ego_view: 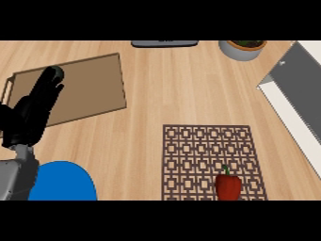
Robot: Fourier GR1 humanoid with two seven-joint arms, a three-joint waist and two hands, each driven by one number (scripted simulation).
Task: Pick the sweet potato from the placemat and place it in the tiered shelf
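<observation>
A red pepper [228, 185] (no sweet potato shows) sits at five o'clock: likely light, slick-skinned, best gripped across its body. The left hand [22, 121], nine o'clock, is open and empty.

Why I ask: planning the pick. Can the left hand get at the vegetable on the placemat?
Probably, with a stretch: the left hand is open at the left; nothing stands between it and the red pepper.

A single camera sits at head height, facing steeply down on the wooden counter [183, 89]; it hangs close, the left hand [27, 113] looming large at the lower left; the placemat [190, 146] lies to that hand's right, cut by the view's lower edge.
</observation>
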